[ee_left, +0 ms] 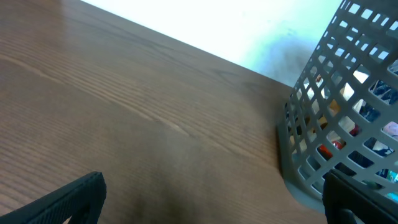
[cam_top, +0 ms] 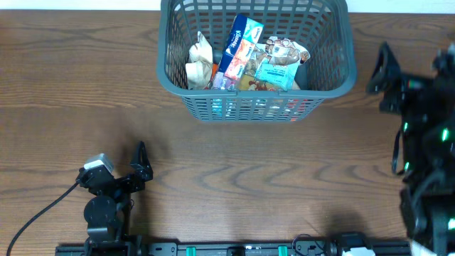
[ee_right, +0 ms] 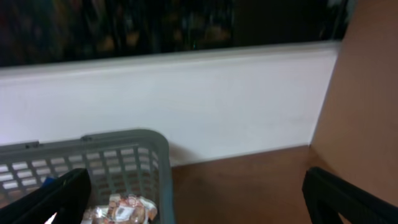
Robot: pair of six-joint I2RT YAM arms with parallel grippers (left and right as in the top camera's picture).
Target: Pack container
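Observation:
The container, a dark grey lattice basket (cam_top: 334, 78), stands at the far middle of the table. Inside it lie several snack packets: a blue and white one (cam_top: 242, 39), a light blue one (cam_top: 277, 71) and a cream one (cam_top: 199, 60). My left gripper (cam_top: 143, 163) is open and empty near the front left, low over the wood; the left wrist view (ee_left: 211, 208) shows the basket (ee_left: 336, 112) to its right. My right gripper (cam_top: 411, 65) is open and empty, raised to the right of the basket; the right wrist view (ee_right: 199, 205) shows the basket's corner (ee_right: 155, 162) and a packet (ee_right: 121, 208).
The wooden table (cam_top: 227, 171) spreads between basket and arms. A white wall (ee_right: 205, 106) runs behind the far edge. A black cable (cam_top: 43, 210) trails from the left arm's wrist camera. A rail (cam_top: 234, 249) lines the front edge.

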